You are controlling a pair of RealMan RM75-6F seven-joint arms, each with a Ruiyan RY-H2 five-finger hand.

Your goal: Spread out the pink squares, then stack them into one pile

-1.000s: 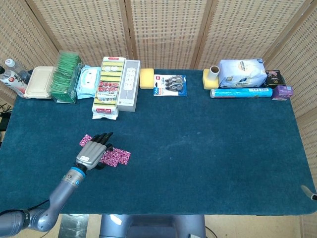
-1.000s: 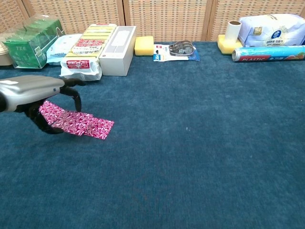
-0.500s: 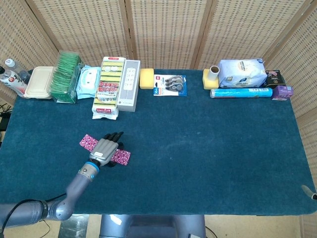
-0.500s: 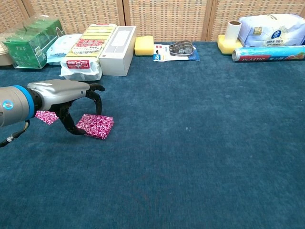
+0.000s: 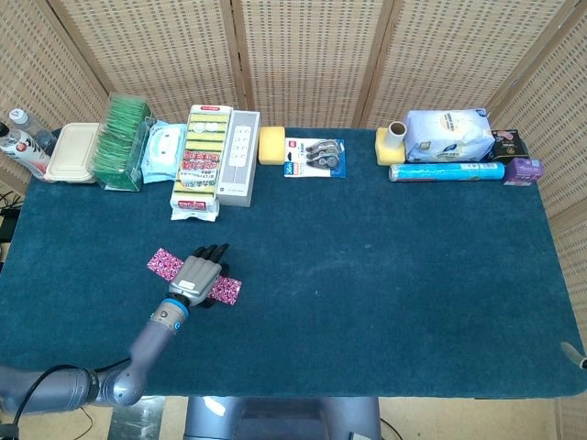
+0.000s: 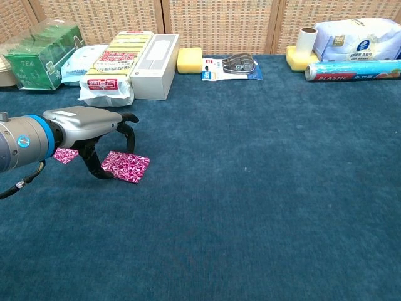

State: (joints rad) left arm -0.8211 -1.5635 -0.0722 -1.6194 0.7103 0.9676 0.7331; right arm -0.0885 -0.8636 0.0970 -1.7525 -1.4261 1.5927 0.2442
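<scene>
Two patches of pink patterned squares lie on the blue cloth at the front left. One pink square [image 5: 163, 261] [image 6: 64, 155] lies to the left of my left hand [image 5: 202, 273] [image 6: 94, 128]. Another pink square [image 5: 226, 291] [image 6: 126, 166] lies just to the hand's right. The hand arches over the gap between them, its fingertips [image 6: 98, 170] down on the cloth at the right square's left edge, and it holds nothing. Whether more squares lie under the hand is hidden. A small grey tip, possibly of my right hand [image 5: 576, 356], shows at the table's front right corner.
Along the back edge stand a green tea box [image 6: 39, 54], wet wipes [image 6: 83, 61], a sponge pack [image 6: 114, 66], a grey box [image 6: 155, 74], a yellow sponge [image 6: 189, 60], tape [image 6: 233, 66] and a blue roll [image 6: 351, 70].
The left hand slid to the right, pulling the overlapping pink strip apart. One square stayed at the left and another moved right with the fingertips.
</scene>
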